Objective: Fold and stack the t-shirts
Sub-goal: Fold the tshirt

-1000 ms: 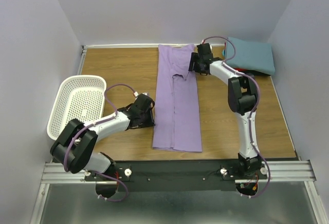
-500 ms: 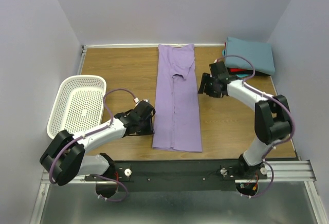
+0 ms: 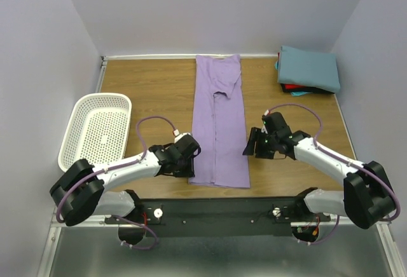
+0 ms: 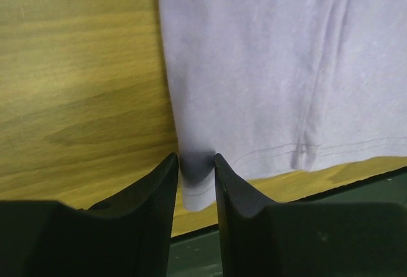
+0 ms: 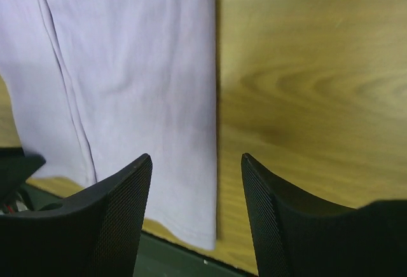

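Observation:
The lavender t-shirt [image 3: 219,124] lies flat as a long narrow strip from the far edge of the table [image 3: 146,93] to the near edge. My left gripper [image 3: 190,171] is low at its near left corner. In the left wrist view the narrowly open left gripper [image 4: 196,156] straddles that corner of the lavender t-shirt [image 4: 267,67], which lies unbunched. My right gripper [image 3: 248,150] hovers open by the near right edge. That edge of the lavender t-shirt [image 5: 140,67] runs between the fingers of the right gripper [image 5: 197,157]. A folded teal t-shirt [image 3: 310,67] sits on a red t-shirt [image 3: 296,89] at the far right.
A white perforated basket [image 3: 102,96] stands at the left of the table. The black and metal base rail [image 3: 216,210] runs along the near edge just past the shirt's hem. Walls close in the far side and both sides.
My right arm has swung from the shirt's far end down along its right edge toward the near right corner. My left gripper has slid nearer, onto the near left corner.

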